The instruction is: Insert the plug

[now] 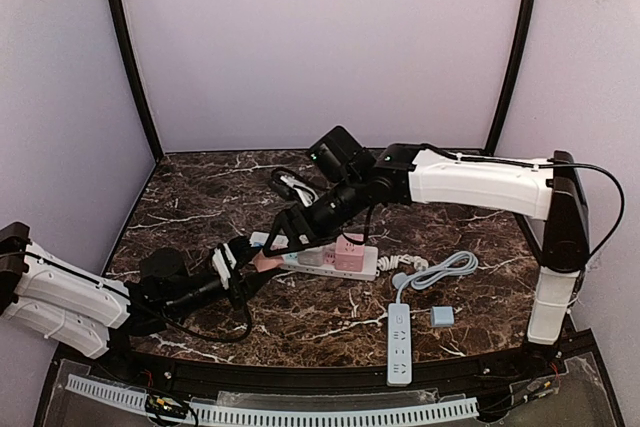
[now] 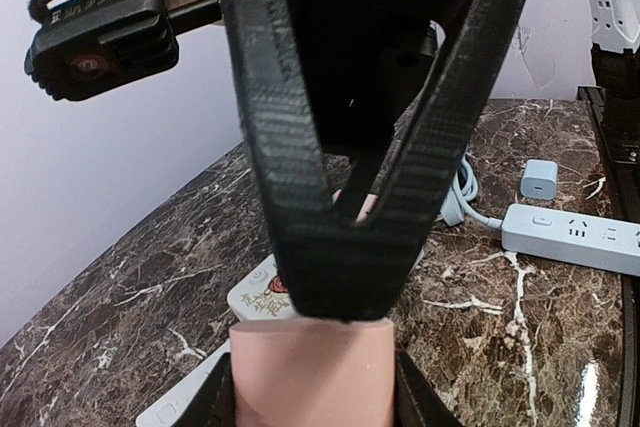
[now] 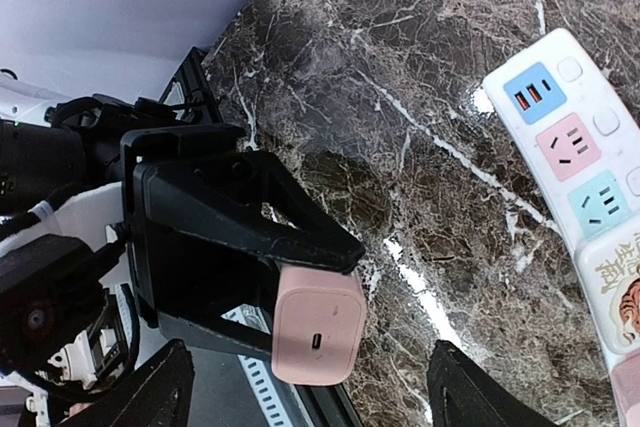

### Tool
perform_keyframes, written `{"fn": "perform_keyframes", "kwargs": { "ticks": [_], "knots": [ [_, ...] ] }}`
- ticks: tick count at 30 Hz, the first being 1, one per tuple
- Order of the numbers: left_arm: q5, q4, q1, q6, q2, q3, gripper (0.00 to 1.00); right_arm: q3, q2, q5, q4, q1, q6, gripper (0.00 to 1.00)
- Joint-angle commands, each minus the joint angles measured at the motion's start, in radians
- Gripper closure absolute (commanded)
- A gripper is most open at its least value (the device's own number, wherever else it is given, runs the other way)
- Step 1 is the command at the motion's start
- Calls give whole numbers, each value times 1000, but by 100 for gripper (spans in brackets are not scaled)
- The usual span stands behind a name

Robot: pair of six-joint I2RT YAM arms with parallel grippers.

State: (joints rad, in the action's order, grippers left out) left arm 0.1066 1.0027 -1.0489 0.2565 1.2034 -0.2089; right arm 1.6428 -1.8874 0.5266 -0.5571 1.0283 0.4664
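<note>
Above the dark marble tabletop point(image 1: 300, 325), the pink plastic charger plug point(image 3: 320, 335) — light, rigid, probably slick — sits clamped in the jaws of the left gripper point(image 2: 312, 392), those of the right gripper point(image 3: 312, 399) wide apart near it; its flat sides look the surest hold.

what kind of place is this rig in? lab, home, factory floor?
Probably a lab test cell, not a home: plain walls on black poles box in a marble-look table, with power strips and a blue charger laid out as props.
</note>
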Motion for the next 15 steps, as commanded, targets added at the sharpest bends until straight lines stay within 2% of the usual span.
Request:
{"fn": "perform_keyframes", "kwargs": {
  "ticks": [1, 10, 15],
  "knots": [
    [9, 39, -7, 11, 3, -24, 88, 31, -31, 21, 31, 18, 29, 22],
    [9, 58, -10, 5, 26, -35, 88, 49, -68, 38, 50, 45, 21, 36],
    [8, 73, -11, 6, 50, -42, 89, 49, -79, 52, 62, 49, 17, 51]
  ]
}}
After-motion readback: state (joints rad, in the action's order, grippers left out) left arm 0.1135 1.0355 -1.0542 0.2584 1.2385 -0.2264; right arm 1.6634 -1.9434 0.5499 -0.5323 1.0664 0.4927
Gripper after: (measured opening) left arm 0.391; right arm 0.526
